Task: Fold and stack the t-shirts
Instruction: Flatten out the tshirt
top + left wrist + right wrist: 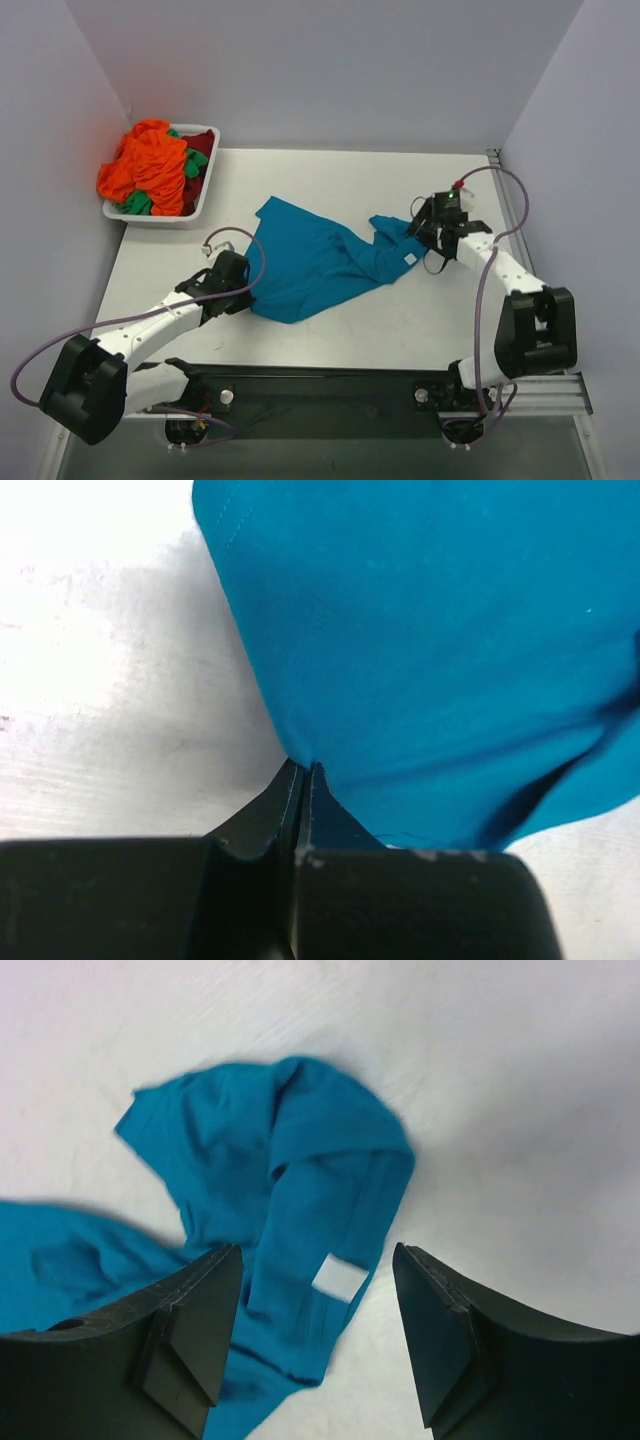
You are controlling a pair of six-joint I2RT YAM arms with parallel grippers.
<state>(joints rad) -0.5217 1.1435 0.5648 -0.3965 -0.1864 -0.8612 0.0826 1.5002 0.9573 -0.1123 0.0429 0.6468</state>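
A teal-blue t-shirt (320, 262) lies crumpled in the middle of the table. My left gripper (243, 292) is shut on its lower left hem, and the cloth (430, 640) spreads out over the table from the closed jaws (302, 772). My right gripper (424, 230) is open just above the shirt's right end, over the collar part with a white label (340, 1278); nothing is between its fingers (200, 1310). Orange (145, 165), green (195, 160) and dark red (200, 140) t-shirts are heaped in the white tray (205, 195).
The tray stands at the table's back left corner against the wall. Grey walls enclose the table on three sides. A black rail (330, 385) runs along the near edge between the arm bases.
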